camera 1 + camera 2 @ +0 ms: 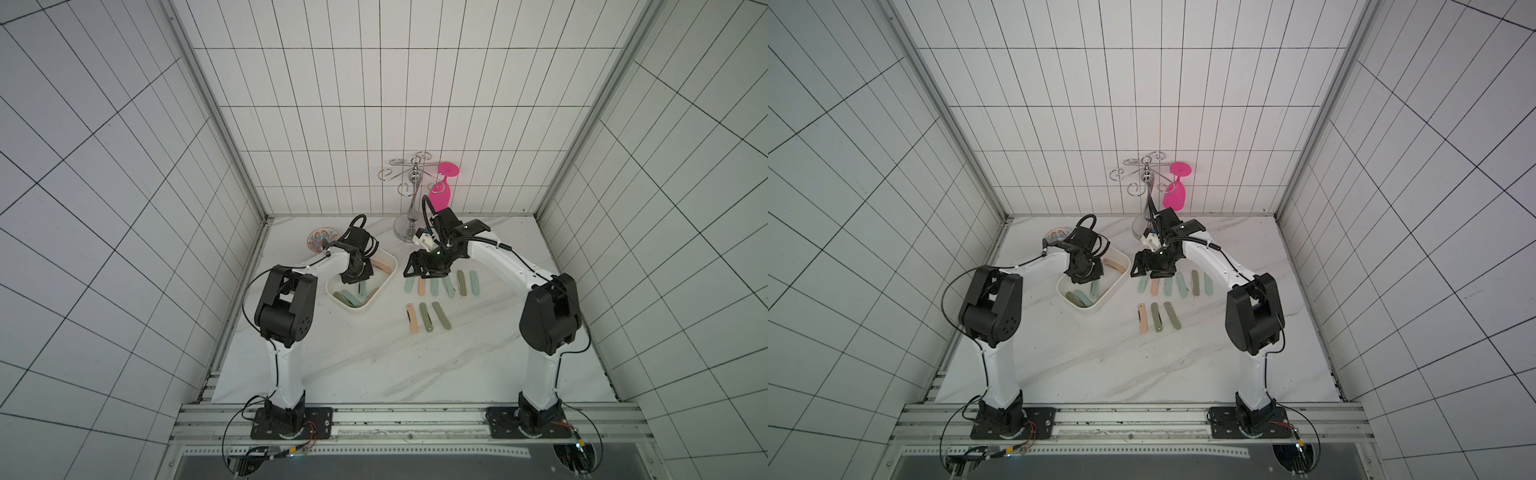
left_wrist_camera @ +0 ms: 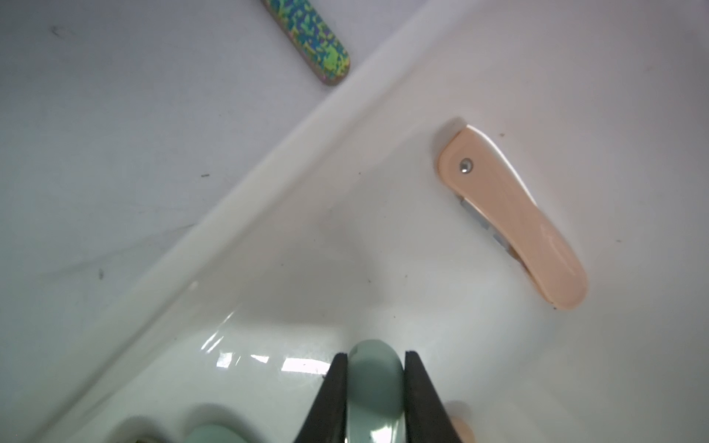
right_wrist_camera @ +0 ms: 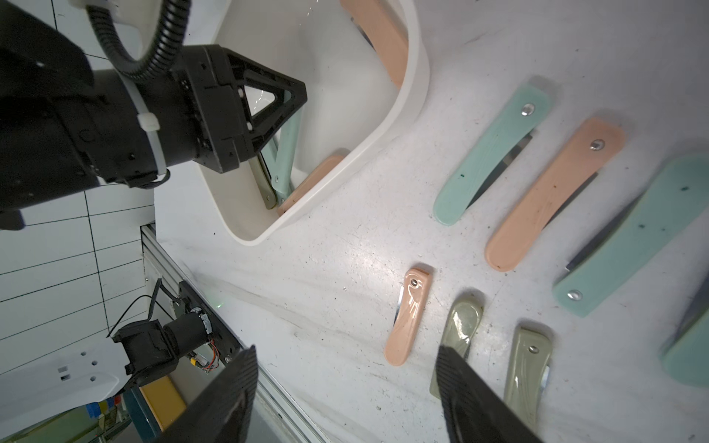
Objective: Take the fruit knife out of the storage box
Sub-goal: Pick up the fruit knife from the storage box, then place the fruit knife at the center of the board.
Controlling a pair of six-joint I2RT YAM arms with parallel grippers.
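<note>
- White arms bend at the elbow and reach inward in both top views. The left arm (image 1: 286,299) tips its wrist steeply down into the box (image 1: 376,300), and the right arm (image 1: 511,266) holds its wrist over the table (image 1: 353,353) just beside the box.
- Inside the box the left gripper (image 1: 358,284) points downward, and the mint knife (image 1: 363,289) shows just under it.
- The right gripper (image 1: 424,275) hangs spread above the far ends of a row of knives (image 1: 434,286) on the table, with nothing between its fingers.
- The box is white and shallow with rounded corners, and sits askew on the marble. More knives lie at its near end, and a peach knife (image 1: 382,266) lies along its far wall.
- In the left wrist view the two black fingers (image 2: 330,395) are drawn in tight on the rounded end of the mint knife's glossy handle, one on each side.
- The peach knife lies folded on the box floor there, with a rivet at one end and a strip of blade showing.
- In the right wrist view the right fingers (image 3: 230,391) stand wide apart and empty above the table.
- The mint knife is folded and hangs steeply tilted from the left gripper, inside the box walls. Its riveted lower end is down beside an olive knife (image 3: 262,180) — whether they touch, I cannot tell.
</note>
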